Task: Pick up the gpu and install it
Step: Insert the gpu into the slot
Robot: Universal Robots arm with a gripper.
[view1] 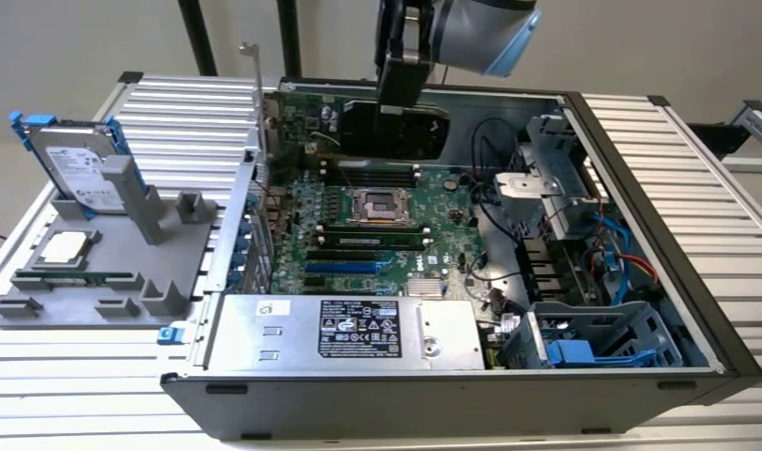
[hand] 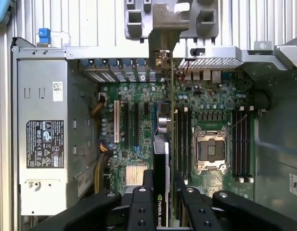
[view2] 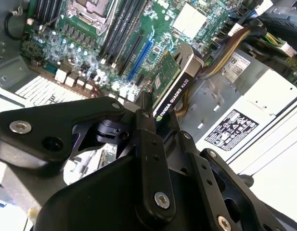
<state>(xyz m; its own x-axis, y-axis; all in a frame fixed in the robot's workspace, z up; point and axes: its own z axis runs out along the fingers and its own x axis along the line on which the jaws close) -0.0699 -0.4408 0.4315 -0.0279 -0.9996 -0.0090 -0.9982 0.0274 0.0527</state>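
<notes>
We see a slatted table (view1: pixel 732 197) carrying an open computer case (view1: pixel 688 315). Inside it lie the motherboard (view1: pixel 355 235) and a silver power supply (view1: pixel 343 329). On the exterior view's left stands a grey holder (view1: pixel 105 305) with a hard drive (view1: pixel 73 169) upright in it. The gpu (view1: pixel 399 132) hangs on edge over the motherboard, above the slots beside the processor socket. Its silver bracket sits at the case wall nearest the holder. We find the gripper (view1: pixel 399 94) clamped on the card's upper edge, as both wrist views confirm.
</notes>
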